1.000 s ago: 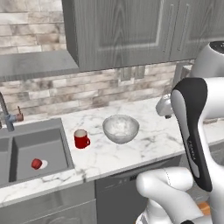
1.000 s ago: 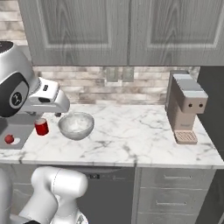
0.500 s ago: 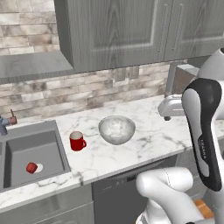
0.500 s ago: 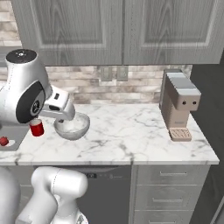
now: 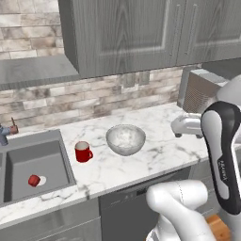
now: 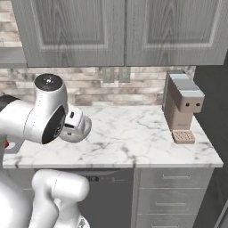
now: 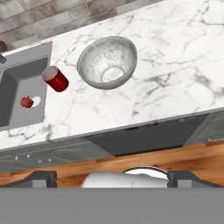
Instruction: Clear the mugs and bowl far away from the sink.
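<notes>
Showing the two dark fingers (image 7: 188, 178) spread wide at the lower edge of the hand view, with nothing between them. They hang above the front edge of the white marble surface (image 7: 175, 65) and point down at it from in front.

Nearest along their line we find the round, deep, pale grey speckled bowl (image 7: 107, 62), upright and empty on the surface. In the left base view the bowl (image 5: 125, 140) stands near the middle of the surface (image 5: 155, 155), well apart from the white hand at the right.

Just beside the bowl, on its sink side and not touching it, stands the bright red mug (image 7: 56, 79), a small cylinder with a side handle. In the left base view we place this mug (image 5: 83, 152) between the bowl and the dark grey rectangular sink (image 5: 28, 155).

Inside the sink (image 7: 17, 83) lies a red apple (image 7: 26, 102), next to a pale drain spot; the left base view shows it (image 5: 34, 180) on the basin floor.

Farther out, a slim metal tap (image 5: 7, 132) rises behind the sink. A beige boxy coffee machine (image 6: 181, 107) stands at the opposite end of the surface (image 6: 133, 133), under grey wooden wall cabinets (image 5: 127, 33).
</notes>
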{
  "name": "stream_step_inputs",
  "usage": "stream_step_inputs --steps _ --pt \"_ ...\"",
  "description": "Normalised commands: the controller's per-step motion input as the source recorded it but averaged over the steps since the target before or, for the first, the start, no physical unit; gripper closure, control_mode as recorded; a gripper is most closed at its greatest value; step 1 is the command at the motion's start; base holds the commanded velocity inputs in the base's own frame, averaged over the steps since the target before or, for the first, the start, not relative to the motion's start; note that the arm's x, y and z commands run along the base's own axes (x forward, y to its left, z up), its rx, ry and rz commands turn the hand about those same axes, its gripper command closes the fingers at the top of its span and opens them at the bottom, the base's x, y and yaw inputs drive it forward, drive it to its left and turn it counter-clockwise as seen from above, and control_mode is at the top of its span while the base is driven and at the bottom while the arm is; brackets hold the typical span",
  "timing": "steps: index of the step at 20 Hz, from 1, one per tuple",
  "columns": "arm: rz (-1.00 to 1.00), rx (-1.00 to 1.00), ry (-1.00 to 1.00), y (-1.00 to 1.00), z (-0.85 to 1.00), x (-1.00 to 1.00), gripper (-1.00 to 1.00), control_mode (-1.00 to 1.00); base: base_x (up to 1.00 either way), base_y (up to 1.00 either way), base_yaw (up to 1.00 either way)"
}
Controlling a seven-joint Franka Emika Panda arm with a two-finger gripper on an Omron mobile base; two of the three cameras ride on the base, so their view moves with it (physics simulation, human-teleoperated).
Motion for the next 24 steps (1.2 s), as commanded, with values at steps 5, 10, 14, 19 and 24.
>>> stream_step_inputs --steps 5,10,14,19,24 --pt "0.0 0.08 0.01 0.0 -0.4 0.59 -1.0 -1.0 0.0 0.0 0.0" --pt "0.0 0.08 0.0 0.0 -0.36 0.6 -1.0 -1.0 0.0 0.0 0.0" --pt "0.0 0.1 0.0 0.0 -0.35 0.5 -1.0 -1.0 0.0 0.0 0.0" --pt "0.0 0.1 0.0 0.03 -0.35 0.49 -1.0 -1.0 0.0 0.0 0.0" --pt "0.0 0.07 0.05 0.0 -0.29 0.5 -1.0 -1.0 0.0 0.0 0.0"
